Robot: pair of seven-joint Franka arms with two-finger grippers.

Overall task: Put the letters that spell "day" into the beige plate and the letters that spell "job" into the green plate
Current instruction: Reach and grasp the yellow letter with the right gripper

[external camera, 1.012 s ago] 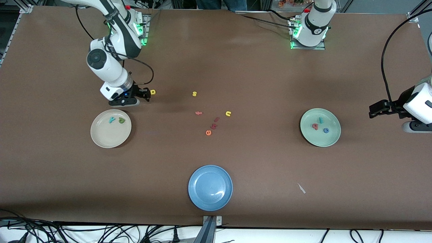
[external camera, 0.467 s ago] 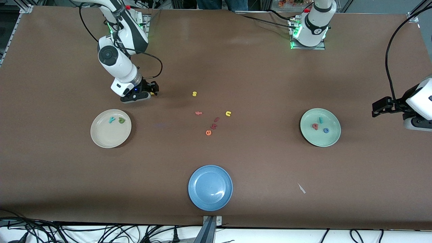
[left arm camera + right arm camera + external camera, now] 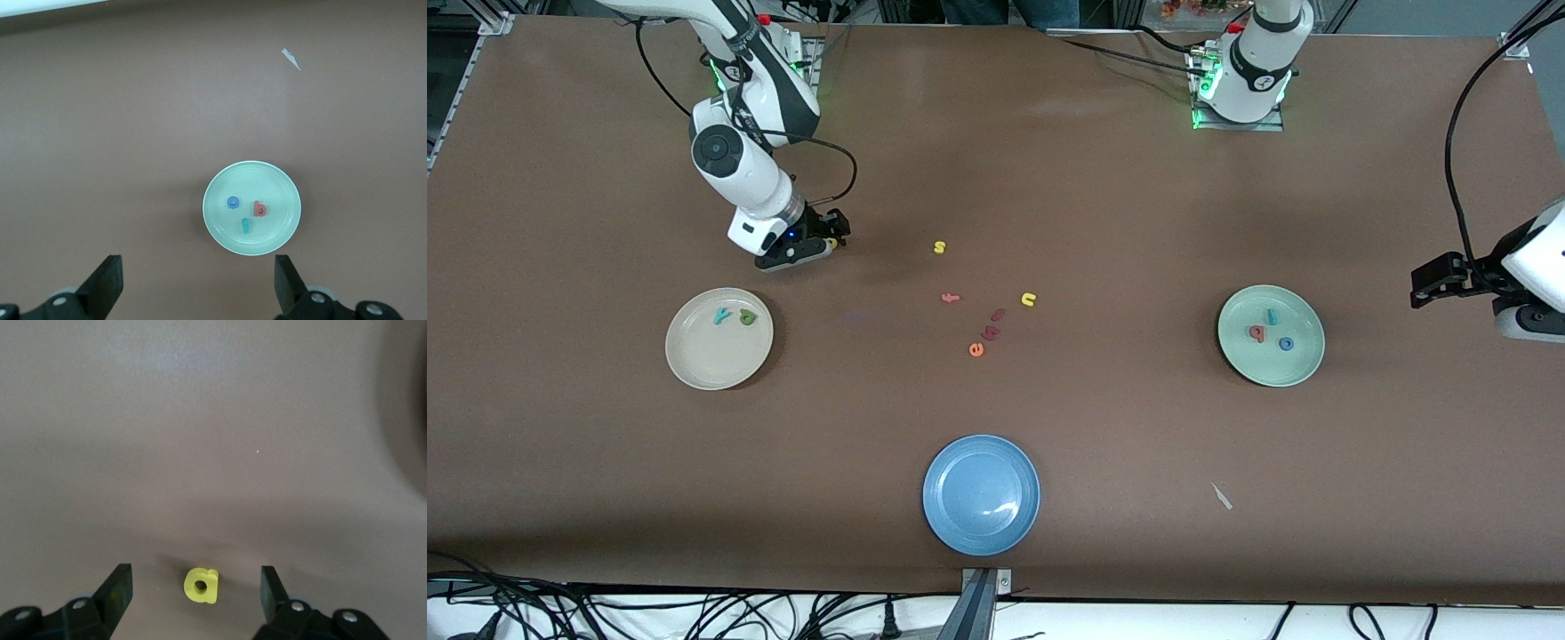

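Your right gripper (image 3: 197, 587) sits low over the table with its fingers spread wide apart, and the yellow a (image 3: 201, 585) lies flat on the brown table (image 3: 1049, 178) midway between them, touching neither. In the front view the letter is mostly hidden under the gripper's tip (image 3: 831, 242).

Expect it to handle as a light, soft foam piece: it will likely squash a little and could skid or tip if one finger reaches it first. Take it across its two flat sides, centred, pressing gently.

The beige plate (image 3: 694, 364) lies nearer the front camera than your gripper and already holds the teal y (image 3: 721, 315) and the green a (image 3: 747, 316).

Your left gripper (image 3: 197, 293) waits, fingers fully apart and empty, high above the green plate (image 3: 280, 183), where the b (image 3: 259, 209), o (image 3: 233, 203) and j (image 3: 245, 227) rest.
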